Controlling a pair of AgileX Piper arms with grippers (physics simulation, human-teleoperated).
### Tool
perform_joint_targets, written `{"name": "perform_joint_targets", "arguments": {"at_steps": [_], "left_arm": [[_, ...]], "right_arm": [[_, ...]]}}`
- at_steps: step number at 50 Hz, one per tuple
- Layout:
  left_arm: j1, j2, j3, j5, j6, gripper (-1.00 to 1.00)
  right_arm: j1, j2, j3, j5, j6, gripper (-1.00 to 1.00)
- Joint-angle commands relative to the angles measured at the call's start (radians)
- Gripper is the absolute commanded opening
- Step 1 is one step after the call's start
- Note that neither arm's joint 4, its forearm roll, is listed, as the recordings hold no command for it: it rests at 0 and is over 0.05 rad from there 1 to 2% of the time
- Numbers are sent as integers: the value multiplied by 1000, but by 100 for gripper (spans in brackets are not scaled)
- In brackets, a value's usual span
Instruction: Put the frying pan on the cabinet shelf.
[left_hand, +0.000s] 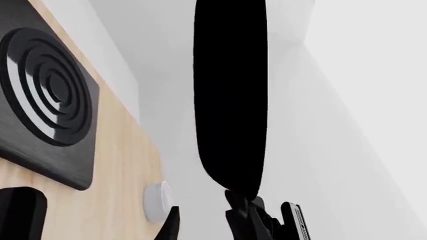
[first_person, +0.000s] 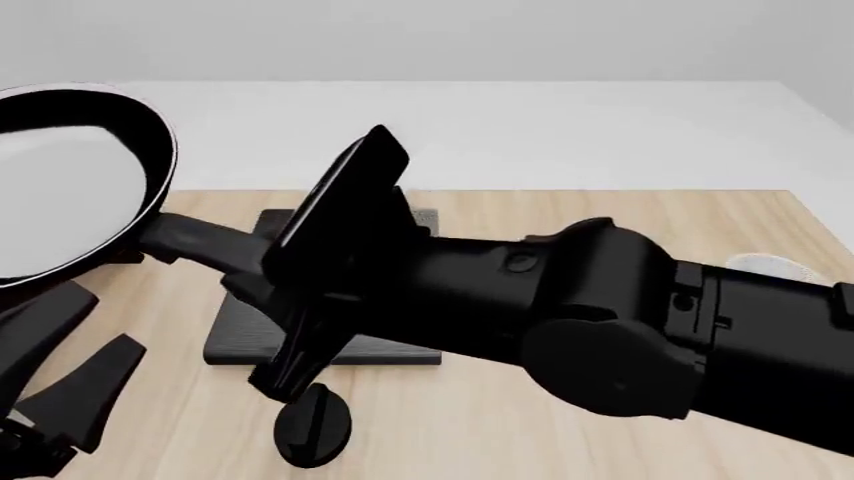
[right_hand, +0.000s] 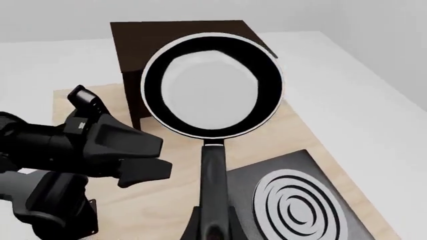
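In the front view the big black right arm (first_person: 601, 320) fills much of the picture and hides most of the stove plate (first_person: 247, 335) behind it. The right gripper (right_hand: 212, 231) is cut off at the edge of its own wrist view. Its fingers are closed on the long black handle of the frying pan (right_hand: 212, 95), near the handle's end. The pan is up in the air, not touching the table (first_person: 534, 440).

The left gripper (first_person: 60, 375) sits at the low left corner of the front view. Its two fingers (first_person: 107, 385) are spread wide apart and hold nothing. Only part of it shows.

A white bowl (first_person: 767, 265) peeks out behind the right arm at the far right of the table, mostly hidden.

Farther off, the pan's pale inside faces up. In the right wrist view the dark brown cabinet (right_hand: 127, 55) stands behind the pan. The pan covers much of it, so the shelf is hard to make out.
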Motion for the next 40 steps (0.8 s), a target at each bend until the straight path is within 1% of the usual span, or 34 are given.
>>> {"name": "perform_joint_targets", "arguments": {"at_steps": [1,9,16,19,27,40], "left_arm": [[5,-9,8,-7,-23,100],[1,-7,12,-12,-26,100],[-2,-7,12,-15,-28,100],[-4,-10,22,-27,-42,100],[0,-11,21,-27,-45,100],[0,-7,26,-34,-48,100]], "right_arm": [[35,-10,-22,-23,7,-100],[56,2,-28,-26,6,-100],[93,32,-35,-29,5,-100],[101,43,-35,-31,-2,-100],[110,45,-20,-48,-24,-100],[150,63,-39,-40,-33,-100]]}}
